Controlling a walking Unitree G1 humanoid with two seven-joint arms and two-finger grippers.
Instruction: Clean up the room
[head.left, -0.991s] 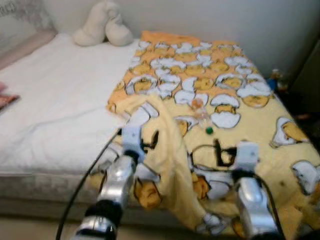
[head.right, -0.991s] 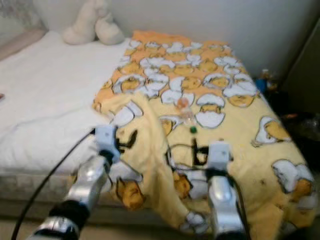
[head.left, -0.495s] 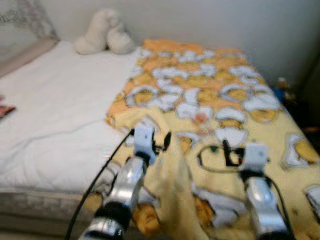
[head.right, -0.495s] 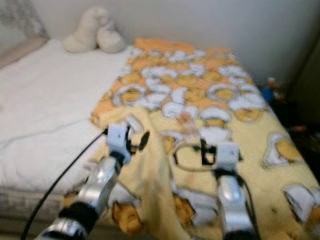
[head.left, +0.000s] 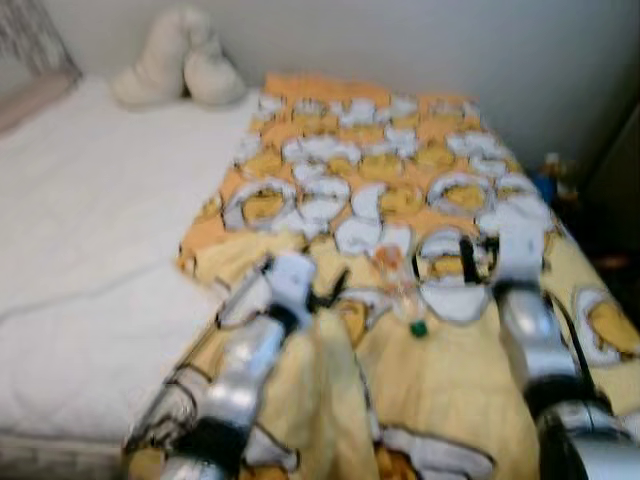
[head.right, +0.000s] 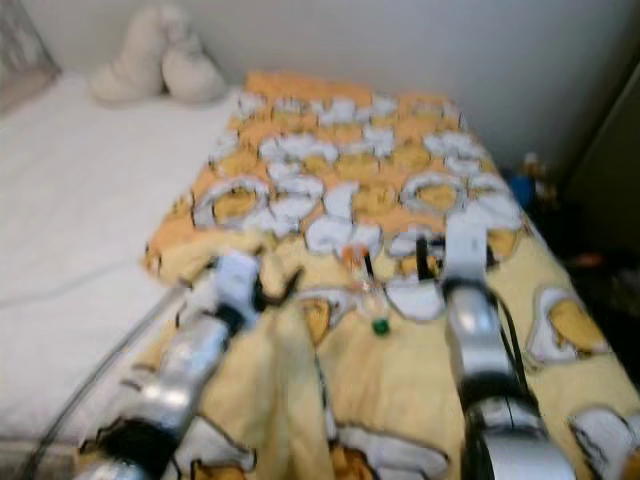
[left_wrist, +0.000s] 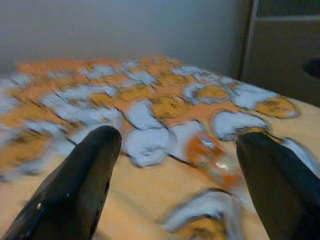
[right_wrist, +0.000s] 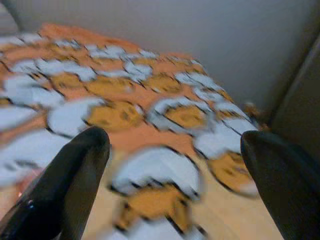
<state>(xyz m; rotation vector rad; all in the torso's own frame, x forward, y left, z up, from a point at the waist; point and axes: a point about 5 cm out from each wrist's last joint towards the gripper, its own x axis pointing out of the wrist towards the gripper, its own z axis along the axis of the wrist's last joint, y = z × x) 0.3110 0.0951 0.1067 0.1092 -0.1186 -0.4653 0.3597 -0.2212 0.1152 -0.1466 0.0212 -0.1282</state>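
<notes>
A yellow blanket (head.left: 400, 170) printed with egg figures covers the right half of the bed, with a raised fold near its front. On it lies a clear plastic bottle (head.left: 398, 288) with an orange label and a green cap (head.left: 418, 327). My left gripper (head.left: 326, 290) hovers open just left of the bottle; in the left wrist view the bottle (left_wrist: 216, 159) lies ahead between the fingers (left_wrist: 80, 185). My right gripper (head.left: 478, 258) is open above the blanket, right of the bottle and a little beyond it. The views are blurred.
The bed's left half is bare white sheet (head.left: 80, 230). A white plush toy (head.left: 178, 62) rests by the wall at the far end, and a pillow (head.left: 30, 60) lies at the far left. Dark furniture (head.left: 618, 170) and small items (head.left: 555, 175) stand right of the bed.
The view has shifted nearer to the bed. Both arms have reached forward: the left gripper now sits beside the bottle, and the right gripper has gone past it over the blanket.
</notes>
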